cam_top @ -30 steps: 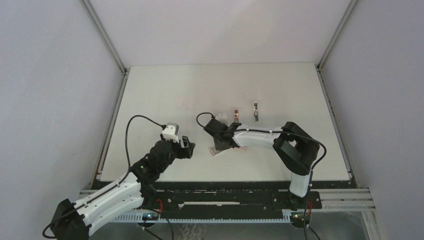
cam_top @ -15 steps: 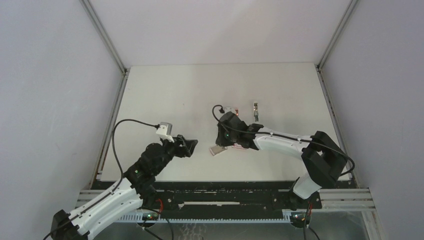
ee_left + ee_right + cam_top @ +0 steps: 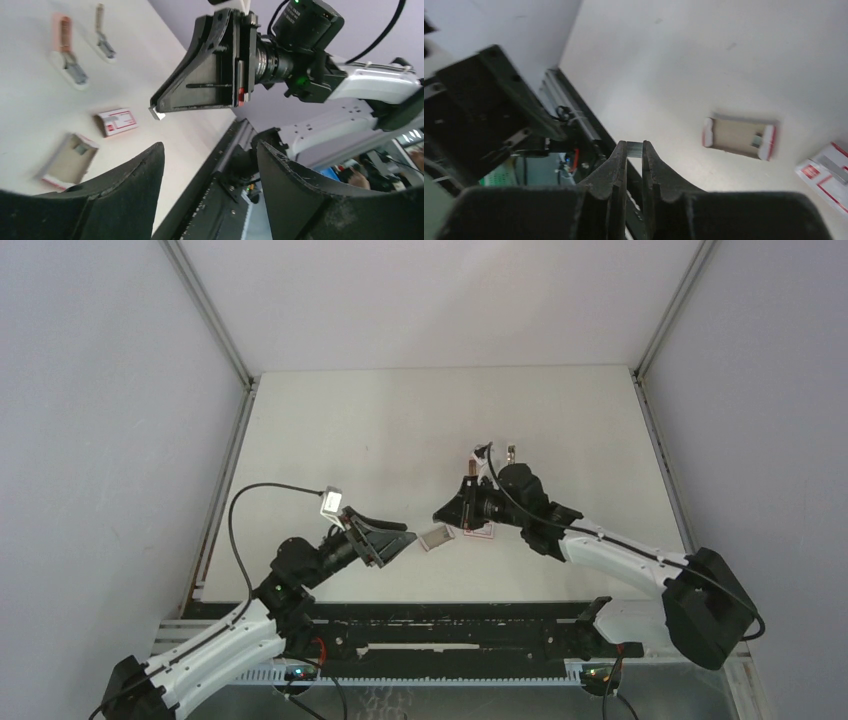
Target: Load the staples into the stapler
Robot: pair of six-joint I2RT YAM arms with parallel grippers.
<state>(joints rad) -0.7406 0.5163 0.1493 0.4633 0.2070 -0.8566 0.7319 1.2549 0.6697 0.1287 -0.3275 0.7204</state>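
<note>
My right gripper [image 3: 439,516] hangs above the table, shut on a short silvery strip of staples [image 3: 634,149] that pokes out between its tips. The strip's end [image 3: 157,113] also shows in the left wrist view. My left gripper [image 3: 400,533] is open and empty, facing the right one from a short way off. Below them lie the slide-out tray [image 3: 436,537] and the pink-red carton sleeve [image 3: 117,121]. Two mini staplers lie further back, one pink [image 3: 67,49] and one grey [image 3: 102,36], both untouched.
The table's near edge and the black rail [image 3: 450,612] run just below both grippers. The right arm [image 3: 600,545] stretches across the table's right half, close over the staplers.
The right gripper has lifted away from the tray with the strip and turned towards the left gripper. The left gripper has risen higher and swung to face it, narrowing slightly.
</note>
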